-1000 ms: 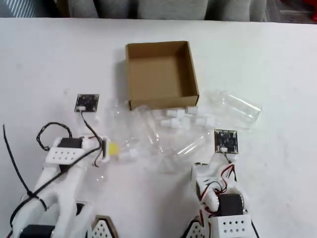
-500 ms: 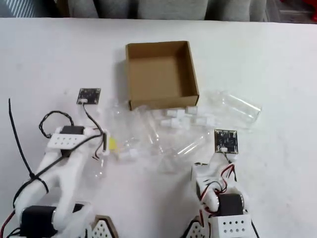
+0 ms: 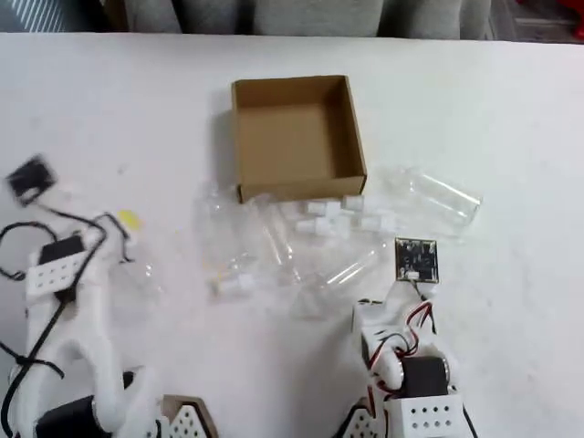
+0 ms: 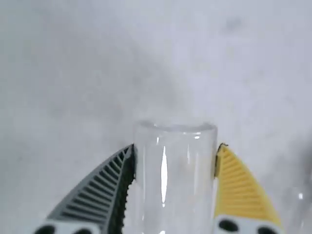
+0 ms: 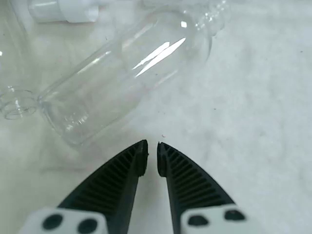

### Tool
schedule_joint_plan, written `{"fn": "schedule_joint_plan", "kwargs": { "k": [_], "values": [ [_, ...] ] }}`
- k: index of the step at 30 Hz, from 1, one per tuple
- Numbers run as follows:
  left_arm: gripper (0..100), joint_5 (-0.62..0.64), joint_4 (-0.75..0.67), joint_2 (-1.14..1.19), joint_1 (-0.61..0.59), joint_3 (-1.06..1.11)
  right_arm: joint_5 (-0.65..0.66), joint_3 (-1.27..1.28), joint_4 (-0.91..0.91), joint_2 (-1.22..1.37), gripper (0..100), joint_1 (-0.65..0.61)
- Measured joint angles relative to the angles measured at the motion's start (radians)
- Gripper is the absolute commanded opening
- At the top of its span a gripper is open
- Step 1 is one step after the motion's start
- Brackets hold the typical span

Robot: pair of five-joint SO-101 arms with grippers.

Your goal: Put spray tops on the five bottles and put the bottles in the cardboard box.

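Clear plastic bottles point(image 3: 274, 242) lie in a loose heap at the middle of the high view, just below the open brown cardboard box point(image 3: 301, 185), whose inside is bare. One more long clear bottle point(image 3: 440, 196) lies apart, to the lower right of the box. Small white spray tops point(image 3: 319, 209) are scattered on the white surface point(image 3: 474, 109) between the box and the heap, and a stray top point(image 3: 233, 285) sits at the heap's lower left. As far as can be told, none is fitted to a neck, and the heap is too tangled to count.

At the far left of the high view, well apart from the heap, the left end effector point(image 4: 175, 148) has its grey and yellow fingers clamped around the body of a held bottle point(image 4: 174, 185), with no top visible on it. The right end effector point(image 5: 151, 150), at the lower right of the heap, has its jaws pinched almost together on nothing, just beside a lying bottle point(image 5: 126, 73).

By my judgement the task is barely begun: one bottle is in hand, and every capping and every boxing is left to do.
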Motion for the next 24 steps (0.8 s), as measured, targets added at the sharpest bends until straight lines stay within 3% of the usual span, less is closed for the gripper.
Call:
{"fn": "schedule_joint_plan", "kwargs": {
  "k": [3, 9, 12, 17, 24],
  "values": [
    [22, 0.021, -0.026, 0.0, -0.101, 0.0, 0.0, 0.0, 0.0, 0.0, 1.6, 0.0],
    [49, 0.006, -0.038, -0.003, -0.15, 0.028, 0.0, 0.0, 0.0, 0.0, 1.6, 0.0],
    [56, -0.043, -0.038, -0.003, -0.155, 0.068, 0.0, 0.0, 0.0, 0.0, 1.6, 0.0],
    [50, -0.164, -0.038, -0.003, -0.206, 0.083, 0.0, 0.0, 0.0, 0.0, 1.6, 0.0],
    [27, -0.46, 0.051, -0.124, -0.255, 0.021, 0.0, 0.0, 0.0, 0.0, 1.6, 0.0]
  ]
}}
